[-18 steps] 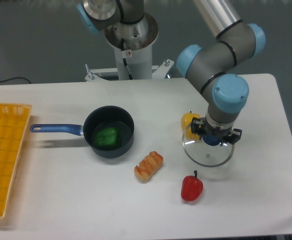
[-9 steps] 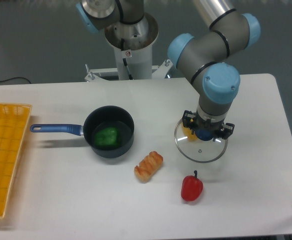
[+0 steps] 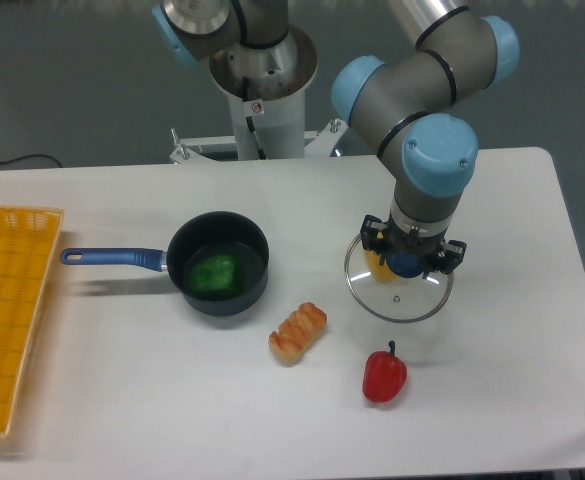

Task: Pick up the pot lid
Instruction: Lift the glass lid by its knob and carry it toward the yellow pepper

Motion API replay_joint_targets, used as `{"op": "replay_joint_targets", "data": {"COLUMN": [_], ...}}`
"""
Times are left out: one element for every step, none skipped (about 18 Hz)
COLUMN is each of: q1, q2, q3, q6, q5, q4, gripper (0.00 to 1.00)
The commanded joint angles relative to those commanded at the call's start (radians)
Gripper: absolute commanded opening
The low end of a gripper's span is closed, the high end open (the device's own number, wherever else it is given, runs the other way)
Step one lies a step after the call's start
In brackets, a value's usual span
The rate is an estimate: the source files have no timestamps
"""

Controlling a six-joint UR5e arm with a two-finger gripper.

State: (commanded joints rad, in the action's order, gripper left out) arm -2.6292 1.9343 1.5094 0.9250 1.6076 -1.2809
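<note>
Clamping hand (image 3: 409, 247) on knob of clear pot lid (image 3: 398, 302), holding it between middle and right edge of desk (image 3: 172, 400), overlapping yellow item (image 3: 377, 264) in view. Showing red stemmed item (image 3: 384, 378) nearer front edge.

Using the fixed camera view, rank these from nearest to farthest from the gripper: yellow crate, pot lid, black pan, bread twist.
From the gripper:
1. Pot lid, at its fingers
2. Bread twist, lower left in view
3. Black pan, farther left
4. Yellow crate, left edge

No readable text, no labels, no numbers
</note>
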Motion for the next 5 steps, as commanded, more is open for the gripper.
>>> {"op": "replay_joint_targets", "data": {"q1": [0.000, 0.000, 0.000, 0.000, 0.000], "q2": [0.000, 0.000, 0.000, 0.000, 0.000], "q3": [0.000, 0.002, 0.002, 0.002, 0.003], "q6": [0.000, 0.000, 0.000, 0.000, -0.002], "q5": [0.000, 0.000, 0.000, 0.000, 0.000], "q4": [0.000, 0.000, 0.000, 0.000, 0.000], "gripper": [0.47, 0.47, 0.47, 0.47, 0.47]}}
